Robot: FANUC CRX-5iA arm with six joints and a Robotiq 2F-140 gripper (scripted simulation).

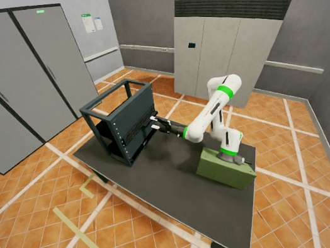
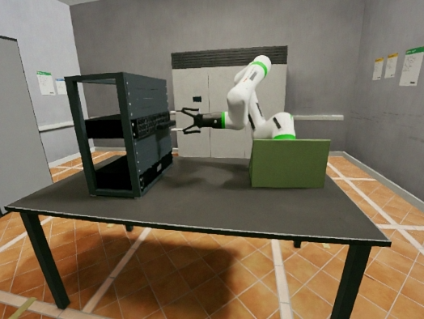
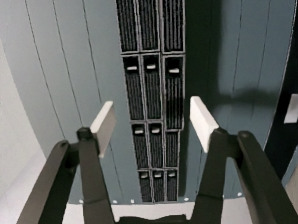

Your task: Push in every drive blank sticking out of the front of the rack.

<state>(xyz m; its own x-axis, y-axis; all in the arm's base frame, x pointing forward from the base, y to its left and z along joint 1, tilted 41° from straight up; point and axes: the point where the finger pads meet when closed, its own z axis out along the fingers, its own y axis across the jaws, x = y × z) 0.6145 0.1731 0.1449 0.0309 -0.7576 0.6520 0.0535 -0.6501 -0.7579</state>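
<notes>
The dark slotted drive blank, frame centre-left, looks stiff; push it squarely with your half-closed, empty black gripper, since the unfastened dark metal rack would likely tip.

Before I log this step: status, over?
End effector half-closed, holding nothing, just short of the rack. One drive blank sticking out. Nothing in the way.

A server room: grey equipment cabinets, a vented cooling unit, and tiled floor.
</notes>
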